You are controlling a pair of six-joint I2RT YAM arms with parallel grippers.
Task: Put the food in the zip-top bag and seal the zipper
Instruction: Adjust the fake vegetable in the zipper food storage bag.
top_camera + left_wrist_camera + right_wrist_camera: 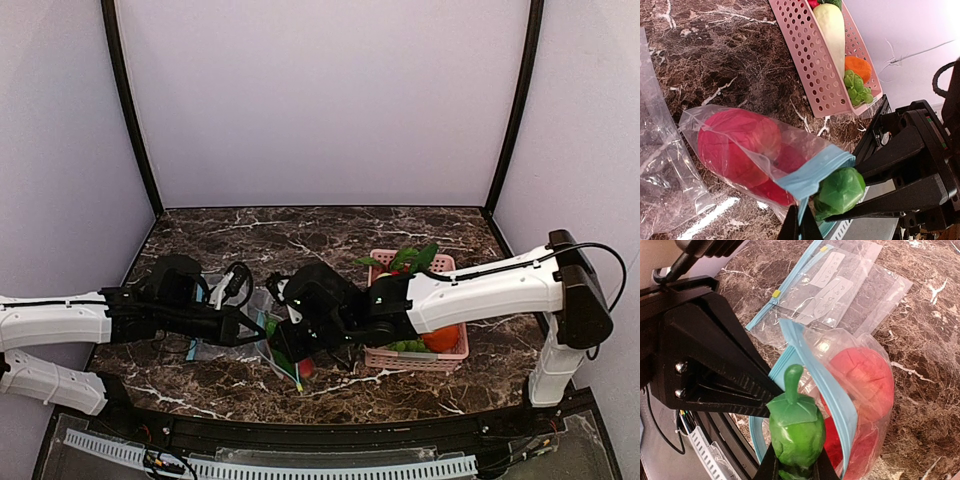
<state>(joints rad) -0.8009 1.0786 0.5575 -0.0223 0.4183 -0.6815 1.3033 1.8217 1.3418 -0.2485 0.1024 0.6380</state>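
Observation:
The clear zip-top bag (715,120) lies on the marble table with two round red-pink fruits (730,150) inside. My left gripper (800,227) is shut on the light blue zipper strip (815,172) and holds the mouth up. My right gripper (796,467) is shut on a glossy green vegetable with a stem (796,427), pepper-shaped, right at the open mouth and just outside it. The zipper (825,390) gapes open around it. In the top view both grippers (250,325) (290,345) meet over the bag (300,365). No slim cucumber shows.
A pink perforated basket (810,65) stands to the right, holding a long white radish (832,30), an orange fruit (857,67) and green leaves. Spare flat zip-top bags (835,285) lie beside the held bag. The table's front edge is close below the grippers.

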